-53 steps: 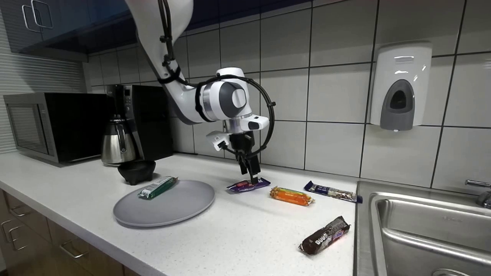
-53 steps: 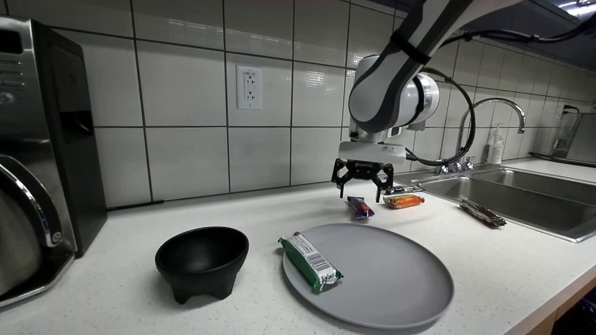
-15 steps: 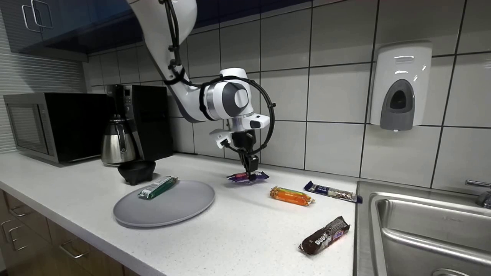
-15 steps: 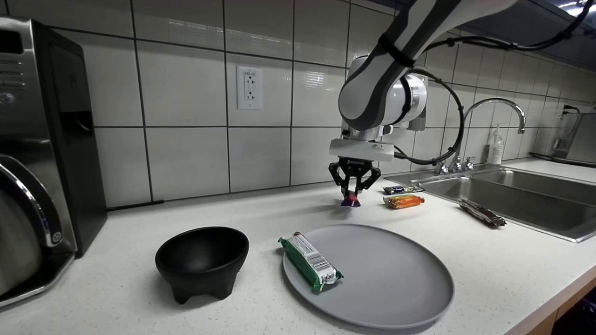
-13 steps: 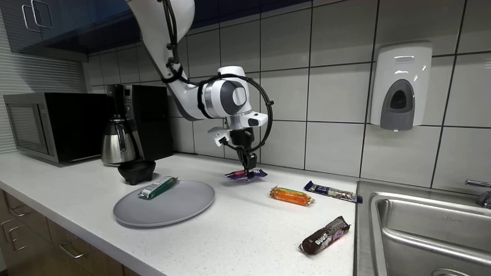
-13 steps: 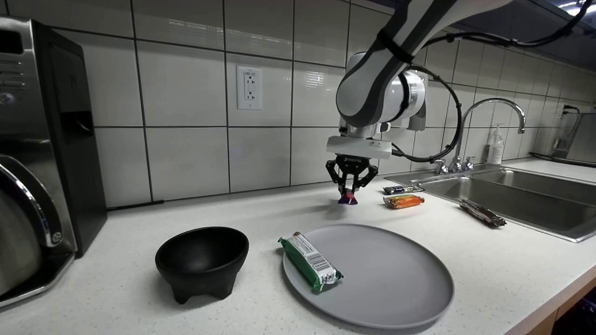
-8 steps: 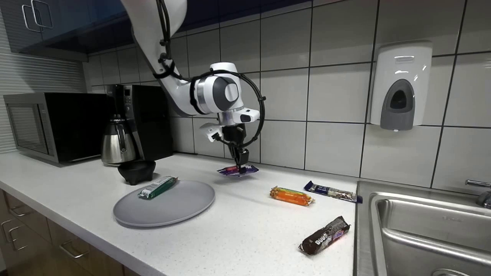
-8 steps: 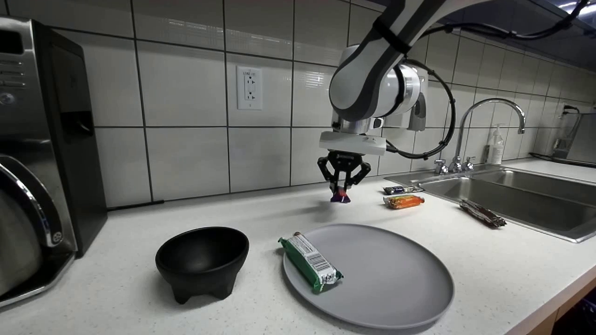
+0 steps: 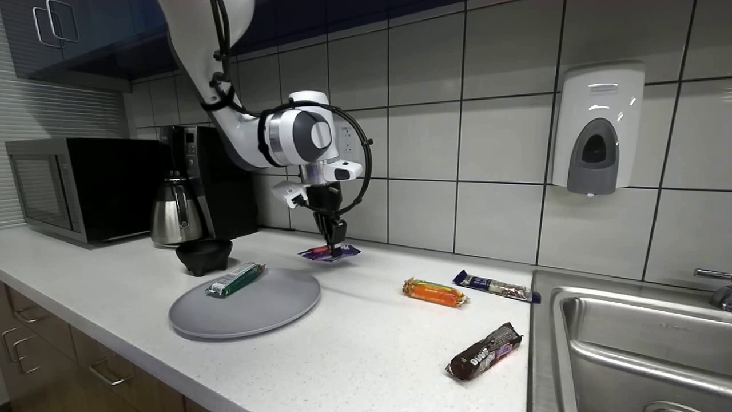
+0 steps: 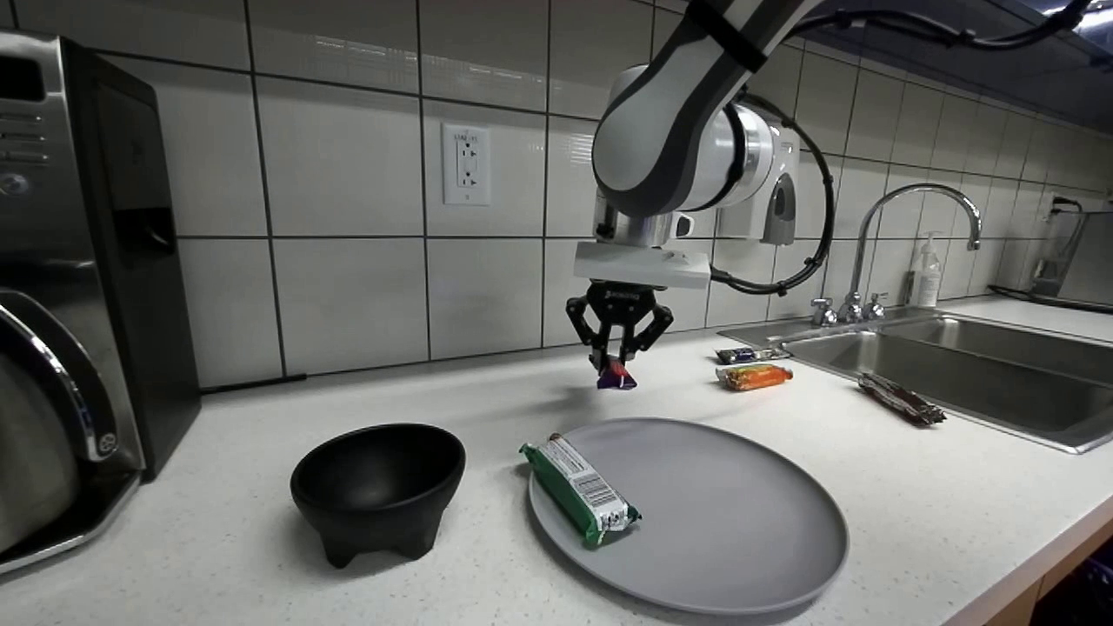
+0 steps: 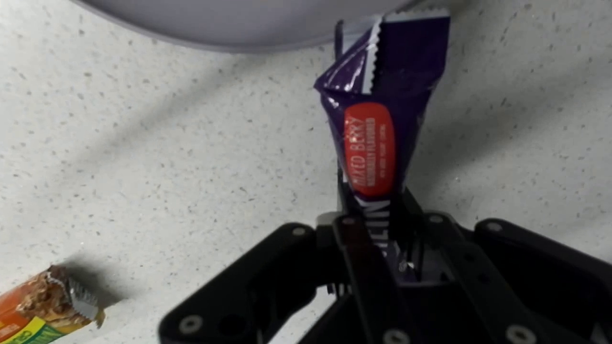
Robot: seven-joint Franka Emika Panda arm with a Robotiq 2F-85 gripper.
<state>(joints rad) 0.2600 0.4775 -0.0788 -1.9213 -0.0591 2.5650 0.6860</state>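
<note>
1. The claw (image 10: 614, 355) stood narrow, pinching the purple bar (image 11: 406, 114) around its middle
2. Since earlier, the purple bar had left the bench (image 9: 366, 343) and shifted closer to the plate (image 10: 696, 513), hanging near its rim
3. Lifting therefore seemed finished

There are five wrapped snack bars (image 9: 483, 352) in view — one purple mixed-berry bar (image 11: 368, 148), one green bar (image 10: 578, 491), one orange bar (image 9: 434, 293), one navy bar (image 9: 496, 287) and one brown bar (image 10: 900, 398). There is one round grey plate (image 10: 722, 522), one black footed bowl (image 10: 378, 522), one microwave (image 9: 86, 189), one coffee maker (image 9: 229, 183) and one steel carafe (image 9: 174, 220). Also present are one stainless-steel sink (image 9: 543, 343), one curved chrome faucet (image 10: 923, 186), one pump bottle (image 10: 928, 274) and one wall-mounted soap dispenser (image 9: 597, 126), then two upper cupboard handles (image 9: 36, 26) and four lower cabinet handles (image 9: 110, 382) — and just one white Panda arm (image 9: 217, 86) bearing one black gripper (image 10: 615, 361).
</note>
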